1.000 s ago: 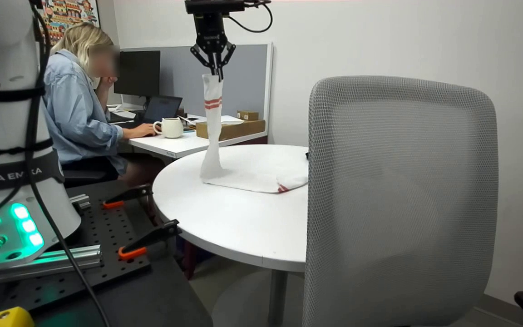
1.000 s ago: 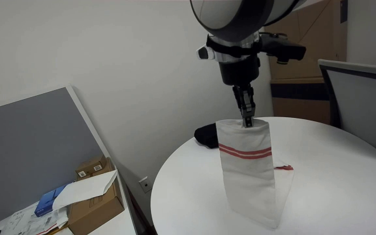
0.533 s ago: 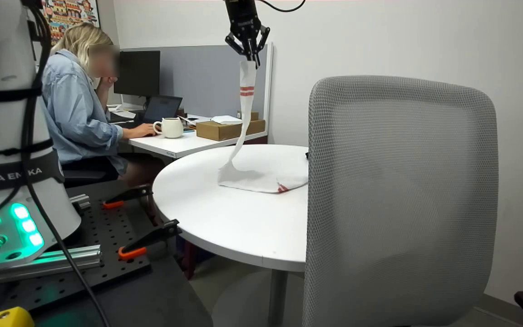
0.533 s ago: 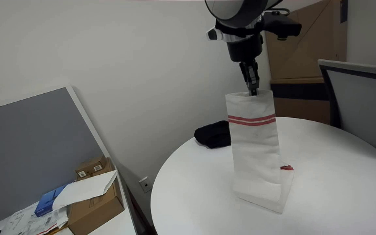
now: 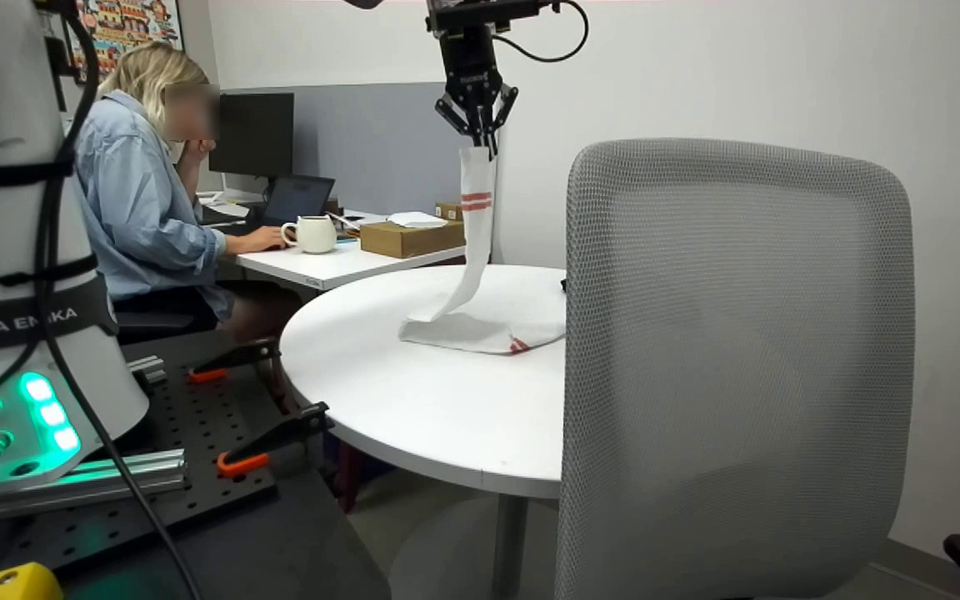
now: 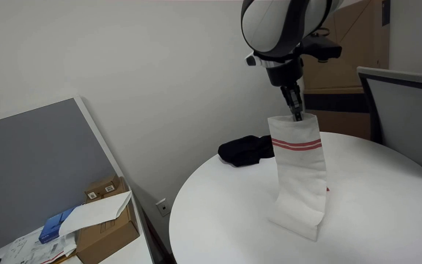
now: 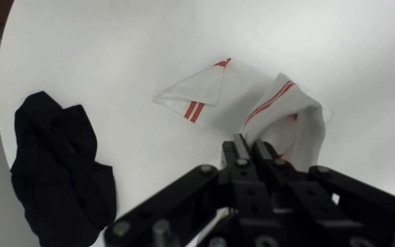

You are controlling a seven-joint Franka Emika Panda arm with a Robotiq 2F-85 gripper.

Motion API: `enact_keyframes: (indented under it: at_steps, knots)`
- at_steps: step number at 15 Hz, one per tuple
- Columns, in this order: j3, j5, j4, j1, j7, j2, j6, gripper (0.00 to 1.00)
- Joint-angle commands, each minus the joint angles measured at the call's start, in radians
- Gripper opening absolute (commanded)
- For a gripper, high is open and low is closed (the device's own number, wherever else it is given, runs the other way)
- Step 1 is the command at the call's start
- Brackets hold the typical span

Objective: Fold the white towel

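The white towel [image 5: 475, 237] with red stripes shows in both exterior views and hangs from my gripper [image 5: 487, 150], held upright by its top edge above the table. In an exterior view its hanging face [image 6: 299, 179] shows two red stripes near the top. Its lower part bends and lies on the table, with a red-striped corner folded over. In the wrist view the lying part [image 7: 238, 89] is spread under and ahead of my gripper [image 7: 252, 145], whose fingers pinch the towel's edge. Part of the lying cloth is hidden behind the hanging part and the chair.
The round white table [image 5: 413, 408] carries a dark cloth [image 6: 245, 151], left of the towel in the wrist view [image 7: 63, 178]. A grey mesh chair [image 5: 738, 358] stands at the table's edge. A person [image 5: 147, 183] sits at a desk with a mug [image 5: 315, 235] and boxes [image 5: 409, 239].
My gripper rose and moved toward the table's middle with the towel's edge, then came partly down. The towel's lower end slid a little along the table and now bends over the lying part.
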State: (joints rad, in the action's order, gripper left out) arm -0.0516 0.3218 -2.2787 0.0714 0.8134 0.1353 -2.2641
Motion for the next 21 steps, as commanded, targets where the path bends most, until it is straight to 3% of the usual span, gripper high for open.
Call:
enact_keyframes:
  at_steps: [1, 6, 15, 21]
  knots:
    - [0.006, 0.027, 0.026, -0.007, 0.011, -0.055, 0.032, 0.07]
    - [-0.019, 0.003, 0.012, 0.015, 0.041, -0.054, 0.051, 0.07]
    - [-0.149, -0.066, 0.005, 0.175, 0.061, 0.089, 0.113, 0.07]
    - [-0.168, -0.107, 0.018, 0.234, 0.051, 0.133, 0.123, 0.07]
